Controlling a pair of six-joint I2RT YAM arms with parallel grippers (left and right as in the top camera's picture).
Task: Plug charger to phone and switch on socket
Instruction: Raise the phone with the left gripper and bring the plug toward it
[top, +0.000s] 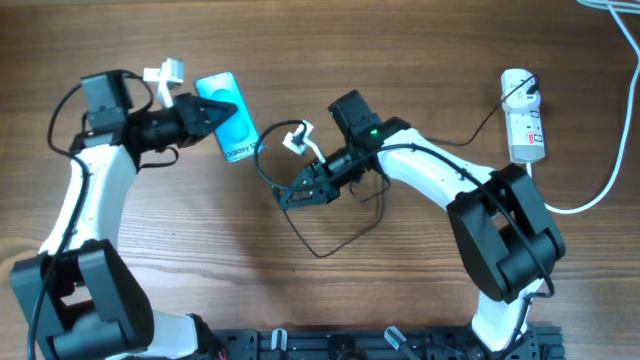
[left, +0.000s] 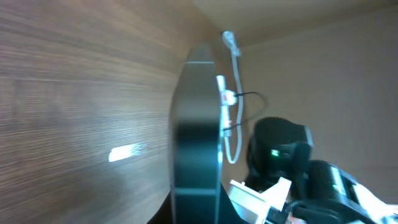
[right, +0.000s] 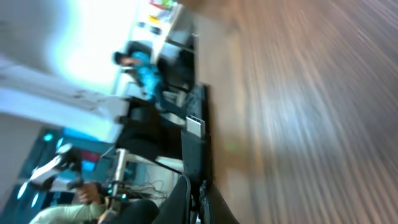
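Note:
The phone (top: 230, 117), with a turquoise screen, is at the back left, held at the middle of one long side by my shut left gripper (top: 208, 112). In the left wrist view the phone (left: 196, 124) stands edge-on between the jaws (left: 196, 211). The charger's thin black cable (top: 322, 253) loops across the middle of the table. Its black plug (top: 528, 97) sits in the white socket (top: 524, 120) at the back right. My right gripper (top: 284, 198) is right of the phone and apart from it. In the blurred right wrist view its jaws (right: 200, 202) are shut on the cable's free end.
The socket's white cord (top: 610, 185) curves along the right edge. A thick white cable (top: 622, 20) crosses the back right corner. The socket (left: 222, 99) and the right arm (left: 280, 155) show beyond the phone in the left wrist view.

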